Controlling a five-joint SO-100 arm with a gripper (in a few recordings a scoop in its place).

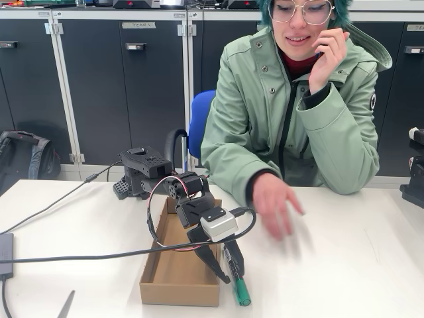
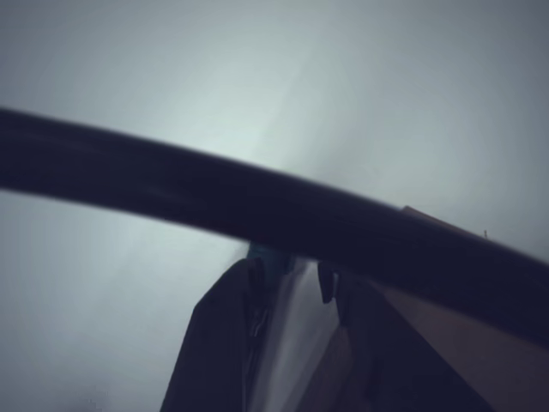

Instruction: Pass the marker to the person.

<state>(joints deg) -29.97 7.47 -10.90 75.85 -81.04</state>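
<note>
The marker [image 1: 237, 277] has a black barrel and a green end that rests low by the front right corner of the cardboard box [image 1: 177, 268]. My gripper [image 1: 227, 268] points down and forward, its black fingers [image 1: 213, 260] running alongside the marker's barrel. In the wrist view the marker's teal end [image 2: 268, 255] shows at the fingertips [image 2: 214, 352], with a narrow pale strip between the two dark fingers. Whether the jaws clamp the barrel is unclear. The person [image 1: 285, 119] sits behind the table in a sage-green jacket, with one blurred hand [image 1: 275, 202] held out just right of my arm.
A black cable [image 1: 99, 255] runs from the left edge across the box to my wrist and crosses the wrist view [image 2: 257, 206]. A grey pointed tool [image 1: 66, 306] lies at the front left. A blue chair [image 1: 199, 122] and dark cabinets stand behind.
</note>
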